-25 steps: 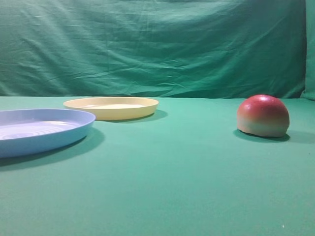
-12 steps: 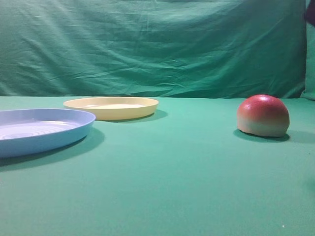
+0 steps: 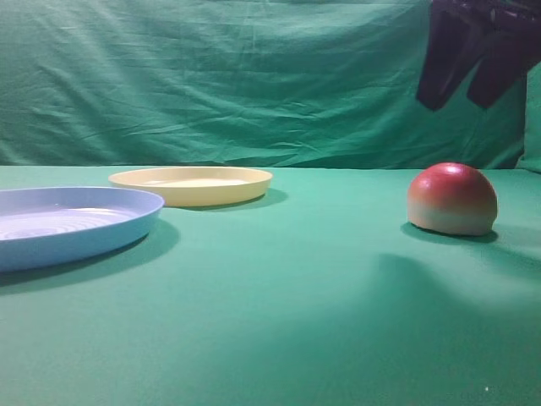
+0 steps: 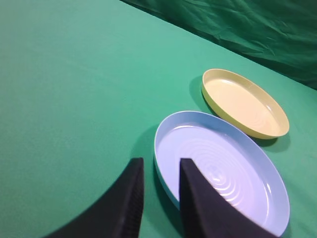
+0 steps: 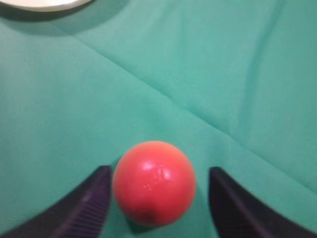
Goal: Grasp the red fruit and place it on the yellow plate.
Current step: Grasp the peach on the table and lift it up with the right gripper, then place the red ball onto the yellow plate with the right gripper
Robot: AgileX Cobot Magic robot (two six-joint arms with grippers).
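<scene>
The fruit (image 3: pixel 452 199) sits on the green desk (image 3: pixel 296 321) at the right of the high view, flat base down and dome up, red on top fading to pale yellow-green at the bottom. It is wider than it is tall, so its long axis lies level along the desk. Nothing touches it.

The right gripper (image 3: pixel 467 52) hangs high above the fruit, at the top right of the high view, its two dark fingers (image 3: pixel 441 59) pointing down and spread apart. In the right wrist view the fruit (image 5: pixel 154 181) shows as a round red top between the two fingers (image 5: pixel 84 206), with a clear gap of desk on each side; the right gripper (image 5: pixel 158 203) is released and holds nothing.

The yellow plate (image 3: pixel 191 184) lies flat toward the back left, well apart from the fruit. Just in front of it and farther left is the blue plate (image 3: pixel 72 222), also flat; both plates hold nothing. In the left wrist view the yellow plate (image 4: pixel 244 101) and the blue plate (image 4: pixel 220 168) lie close beside each other, rims near but apart.

The left gripper (image 4: pixel 157 198) is seen only from its own camera, over the desk at the near edge of the blue plate. Its fingers (image 4: pixel 128 198) stand a narrow gap apart, with nothing between them.
</scene>
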